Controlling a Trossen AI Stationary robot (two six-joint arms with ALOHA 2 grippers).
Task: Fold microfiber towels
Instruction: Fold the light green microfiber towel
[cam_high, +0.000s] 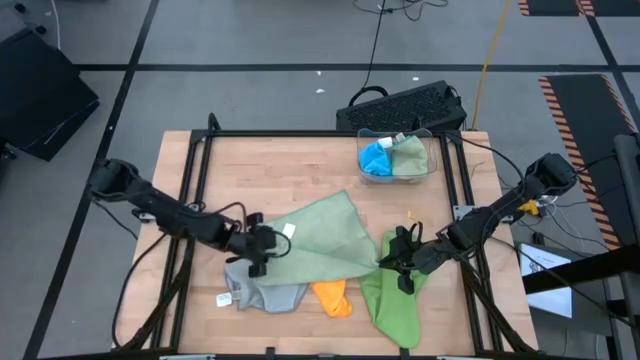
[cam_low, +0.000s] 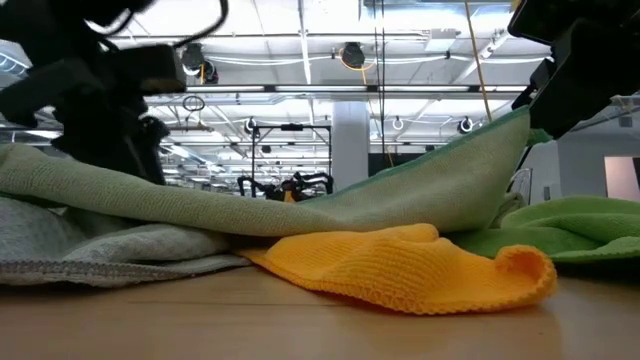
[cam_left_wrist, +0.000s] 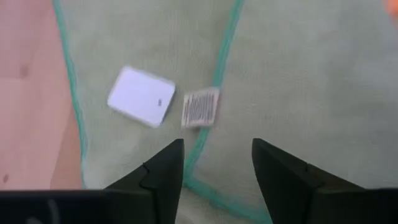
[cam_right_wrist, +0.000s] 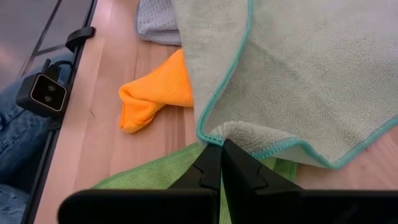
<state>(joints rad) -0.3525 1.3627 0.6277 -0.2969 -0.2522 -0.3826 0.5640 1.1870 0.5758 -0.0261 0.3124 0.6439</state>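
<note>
Sage green towel (cam_high: 325, 235) pinched by right end effector (cam_high: 392, 256), beneath parted left end effector (cam_high: 262, 243).

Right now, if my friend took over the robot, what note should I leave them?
Right gripper: shut on a corner of the sage towel, lifting it.
Left gripper: open, over the same towel's other end by its white tags.
Underneath: grey towel, orange towel, lime towel, all crumpled.
Clear bin at the back holds a blue towel and another green one.
Left: fold the sage towel, then the rest.
</note>
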